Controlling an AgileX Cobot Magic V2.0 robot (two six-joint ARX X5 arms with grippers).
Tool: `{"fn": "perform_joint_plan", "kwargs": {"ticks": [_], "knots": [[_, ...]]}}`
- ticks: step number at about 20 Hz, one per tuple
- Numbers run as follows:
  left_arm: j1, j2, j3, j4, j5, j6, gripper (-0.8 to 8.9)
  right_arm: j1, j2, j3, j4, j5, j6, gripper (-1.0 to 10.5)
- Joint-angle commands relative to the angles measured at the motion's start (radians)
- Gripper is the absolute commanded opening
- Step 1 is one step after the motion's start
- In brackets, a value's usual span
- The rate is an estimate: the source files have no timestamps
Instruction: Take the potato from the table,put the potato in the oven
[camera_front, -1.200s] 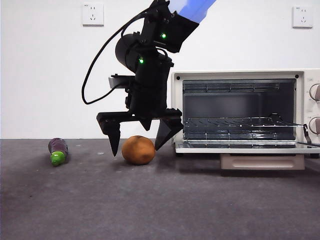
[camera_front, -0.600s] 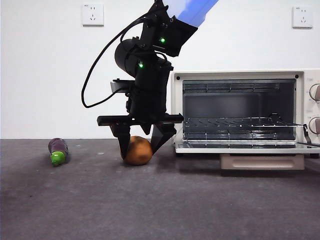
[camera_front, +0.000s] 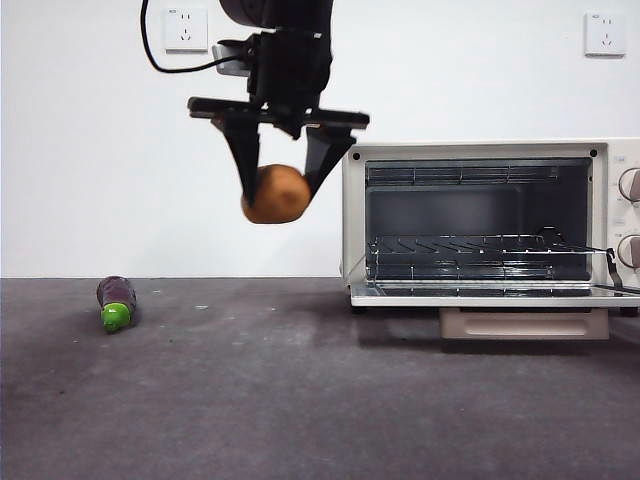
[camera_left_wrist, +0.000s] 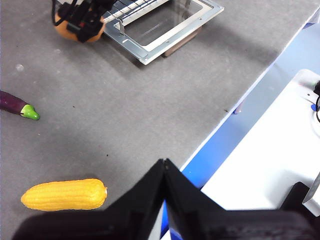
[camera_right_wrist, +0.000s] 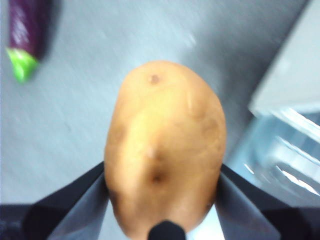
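Front view: the right pincer (camera_front: 277, 190) hangs high above the surface (camera_front: 300, 400), its two black jaws clamped on the potato (camera_front: 275, 195), one on each side of it. The potato is in the air, well clear of the surface. To one side of the pincer, near it and about level with it, stands the Toshiba toaster oven (camera_front: 490, 225), its door dropped open and its wire rack (camera_front: 480, 245) showing inside. Below the pincer and off to the other side, a small purple eggplant (camera_front: 115, 301) with a green cap lies on the surface.

Left wrist view: the left pincer (camera_left_wrist: 164, 167) has its jaws pressed together, holding nothing, at the surface's edge. Well away from it are the oven's open door (camera_left_wrist: 162, 25) and the potato (camera_left_wrist: 80, 27) in the other pincer; nearer lie an ear of corn (camera_left_wrist: 64, 194) and the eggplant (camera_left_wrist: 19, 105).

Right wrist view: the potato (camera_right_wrist: 165, 147) fills the gap between the jaws. The blurred shape beyond it seems to be the eggplant (camera_right_wrist: 25, 35), with the oven's pale corner (camera_right_wrist: 292, 70) on the opposite side.
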Motion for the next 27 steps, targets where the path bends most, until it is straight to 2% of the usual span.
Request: {"fn": "perform_joint_plan", "kwargs": {"ticks": [1, 3, 9, 12, 14, 18, 22, 24, 27], "knots": [[0.002, -0.003, -0.009, 0.004, -0.003, -0.007, -0.05, 0.003, 0.012, 0.007, -0.111, 0.058, -0.035, 0.3], [0.002, -0.003, -0.009, 0.004, -0.010, 0.004, -0.04, 0.003, 0.012, 0.001, -0.168, 0.122, -0.064, 0.3], [0.002, -0.003, -0.009, 0.004, -0.132, 0.036, -0.04, 0.014, -0.050, -0.015, -0.172, 0.101, -0.066, 0.3], [0.002, -0.003, -0.009, 0.004, -0.198, 0.043, -0.05, 0.034, -0.163, -0.125, -0.172, 0.133, -0.065, 0.3], [0.002, 0.000, -0.009, 0.004, -0.230, 0.052, -0.05, 0.043, -0.272, -0.261, -0.171, 0.163, -0.055, 0.3], [0.002, 0.010, -0.009, 0.004, -0.305, 0.058, -0.05, 0.045, -0.527, -0.616, -0.131, 0.287, 0.040, 0.3], [0.002, 0.027, -0.009, 0.004, -0.318, 0.056, -0.05, 0.043, -0.838, -1.027, 0.194, 0.294, 0.053, 0.3], [0.002, 0.040, -0.009, 0.004, -0.318, 0.054, -0.04, 0.040, -0.955, -1.175, 0.309, 0.296, 0.066, 0.3], [0.002, 0.049, -0.009, 0.004, -0.317, 0.051, -0.05, 0.000, -1.061, -1.312, 0.444, 0.291, 0.126, 0.3]]}}
